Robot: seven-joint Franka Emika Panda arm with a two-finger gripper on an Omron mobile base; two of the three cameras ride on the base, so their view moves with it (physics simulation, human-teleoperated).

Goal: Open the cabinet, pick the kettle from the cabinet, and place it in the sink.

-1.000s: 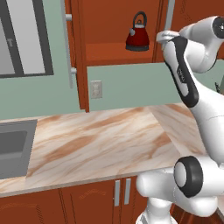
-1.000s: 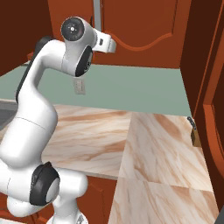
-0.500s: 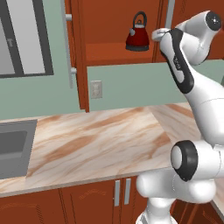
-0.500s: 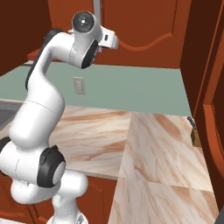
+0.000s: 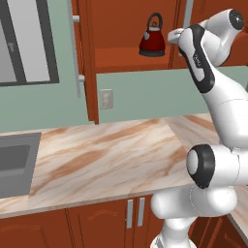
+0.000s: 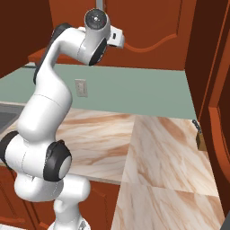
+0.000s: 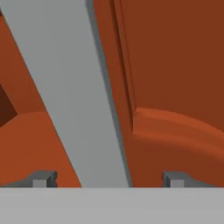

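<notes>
The cabinet (image 5: 121,29) of reddish-brown wood hangs above the counter, its left door swung open. On its shelf stands the dark red kettle (image 5: 152,41), upright, with a black arched handle. My gripper (image 7: 109,179) is open against the closed right door (image 7: 175,87). That door's silver bar handle (image 7: 74,96) runs between the two fingertips (image 7: 43,178). In the left base view the hand (image 5: 175,35) sits just right of the kettle, beside the bar handle (image 5: 187,12). The dark grey sink (image 5: 14,164) lies at the counter's far left.
A marbled tan countertop (image 5: 106,155) spans the foreground, with low cabinets (image 5: 97,223) beneath. The open left door's handle (image 5: 75,48) juts out beside a window (image 5: 24,43). A wall outlet (image 5: 105,98) sits below the shelf. A tall wood panel (image 6: 211,81) bounds the right side.
The arm has risen and the hand has pushed a little closer to the right door's bar handle. The kettle has not moved.
</notes>
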